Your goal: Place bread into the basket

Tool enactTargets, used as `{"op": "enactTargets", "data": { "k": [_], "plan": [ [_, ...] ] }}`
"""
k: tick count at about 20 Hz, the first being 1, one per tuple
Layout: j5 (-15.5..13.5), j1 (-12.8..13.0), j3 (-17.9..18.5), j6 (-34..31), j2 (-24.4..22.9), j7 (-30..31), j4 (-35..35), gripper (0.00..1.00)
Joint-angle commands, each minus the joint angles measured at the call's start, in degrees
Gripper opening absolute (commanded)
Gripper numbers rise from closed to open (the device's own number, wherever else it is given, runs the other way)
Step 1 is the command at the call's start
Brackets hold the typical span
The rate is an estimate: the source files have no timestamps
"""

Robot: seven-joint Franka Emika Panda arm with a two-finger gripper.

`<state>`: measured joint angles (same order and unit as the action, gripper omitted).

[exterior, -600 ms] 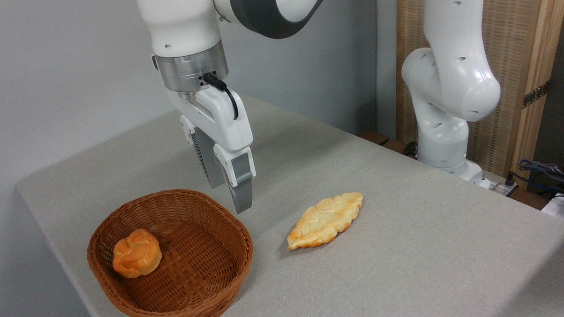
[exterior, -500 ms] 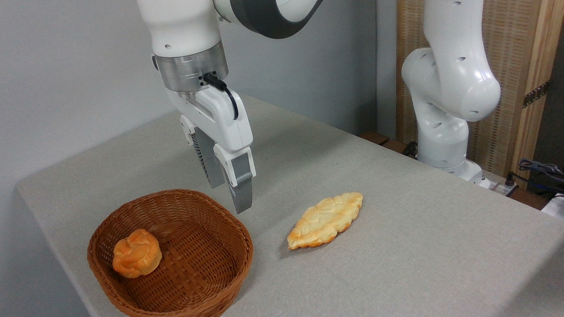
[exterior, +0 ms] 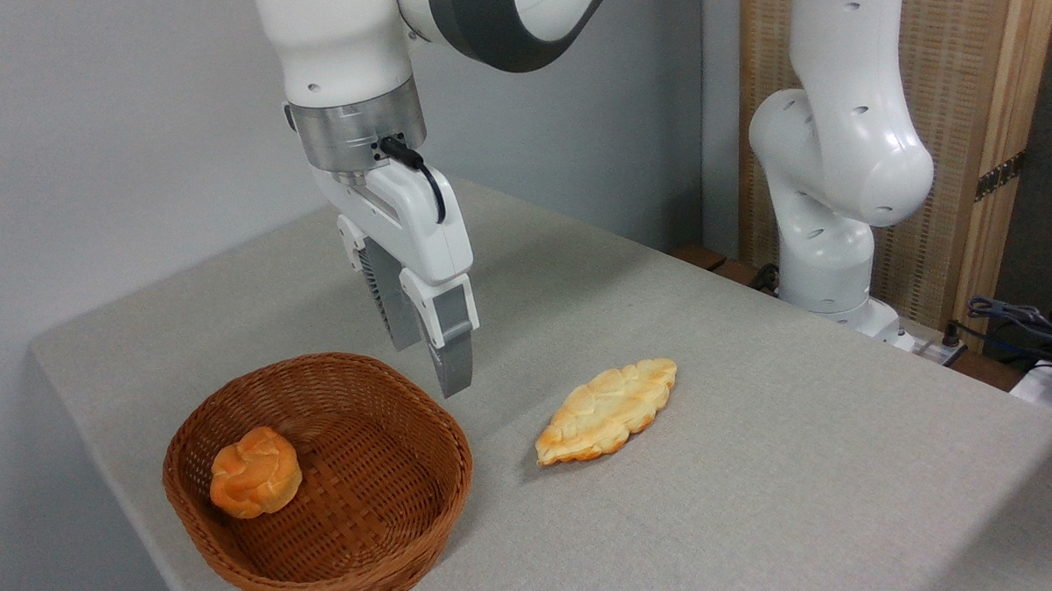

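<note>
Gripper: the gripper (exterior: 428, 364) hangs from the arm with its fingers pointing down, above the back rim of the basket and clear of it; it holds nothing.
Fingers: the two grey fingers (exterior: 455, 359) stand apart, with a gap between them, so they are spread, not pressed together.
Basket: the basket (exterior: 237, 550) sits near the front left corner of the table, its front rim close to the table's front edge; its right rim lies below and just in front of the fingertips.
Bun: a small round bun (exterior: 255, 472) lies inside the basket against its left wall, leaving the right half of the woven floor bare.
Bread: the bread (exterior: 606, 410) lies flat on the table to the right of the basket, apart from it, angled with one pointed end toward the front left and the other toward the back right.
Open room: bare table (exterior: 803, 461) separates basket and bread, and wider bare surface spreads right of the bread and behind it toward the back edge.
Arm base: the arm's white base (exterior: 831, 259) stands beyond the table's back right edge, well apart from the bread.
</note>
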<state>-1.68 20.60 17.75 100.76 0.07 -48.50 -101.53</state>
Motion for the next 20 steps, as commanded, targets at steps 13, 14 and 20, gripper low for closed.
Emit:
{"op": "enactTargets", "data": {
  "k": [13, 14, 20],
  "plan": [
    [0.2, 0.4, 0.3, -6.5, -1.9, 0.4, -2.8, 1.00],
    [0.6, 0.4, 0.4, -6.3, -3.0, 0.4, -4.5, 1.00],
    [2.6, 0.2, 1.8, -4.7, -6.7, 0.2, -13.3, 1.00]
  ]
}}
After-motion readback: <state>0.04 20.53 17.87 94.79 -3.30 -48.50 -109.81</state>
